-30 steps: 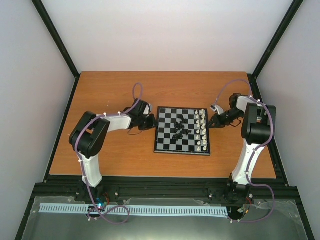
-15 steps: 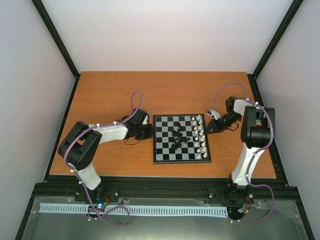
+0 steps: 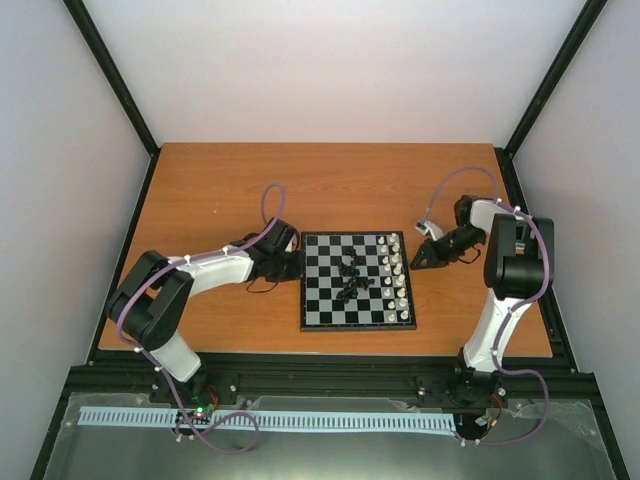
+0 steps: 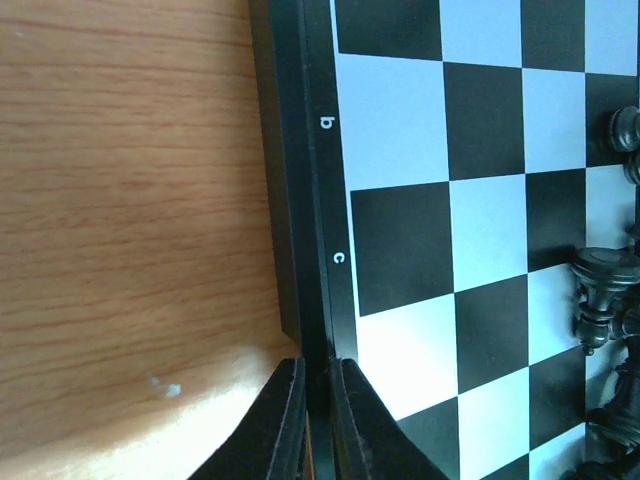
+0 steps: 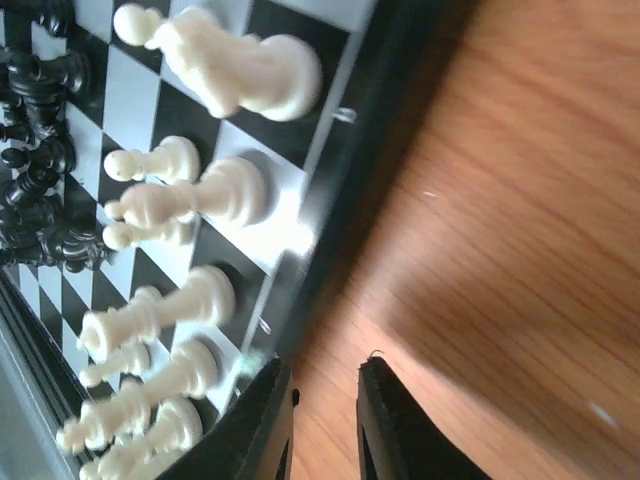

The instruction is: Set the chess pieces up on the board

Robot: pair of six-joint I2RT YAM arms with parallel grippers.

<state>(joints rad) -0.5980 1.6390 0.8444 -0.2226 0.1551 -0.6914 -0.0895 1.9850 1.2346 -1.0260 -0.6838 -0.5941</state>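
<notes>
The board (image 3: 325, 300) lies mid-table. White chess pieces (image 3: 398, 280) stand in two files along its right side. Black chess pieces (image 3: 350, 278) lie jumbled near its centre. My left gripper (image 3: 297, 266) is at the board's left edge. In the left wrist view the left gripper (image 4: 318, 362) is shut on the board's black border (image 4: 312, 200) near the letter c, with black pieces (image 4: 600, 290) at the right. My right gripper (image 3: 415, 258) is just off the board's right edge. In the right wrist view the right gripper (image 5: 325, 368) stands narrowly open over bare wood, beside the border (image 5: 350, 170) and the white pieces (image 5: 230, 190).
The wooden table (image 3: 220, 190) is fenced by a black frame, with white walls behind. A black rail (image 3: 320, 375) runs along the near edge by the arm bases.
The board has slid left and toward the near edge with the left gripper clamped on its border; the left arm has folded back. The right gripper has followed slightly left.
</notes>
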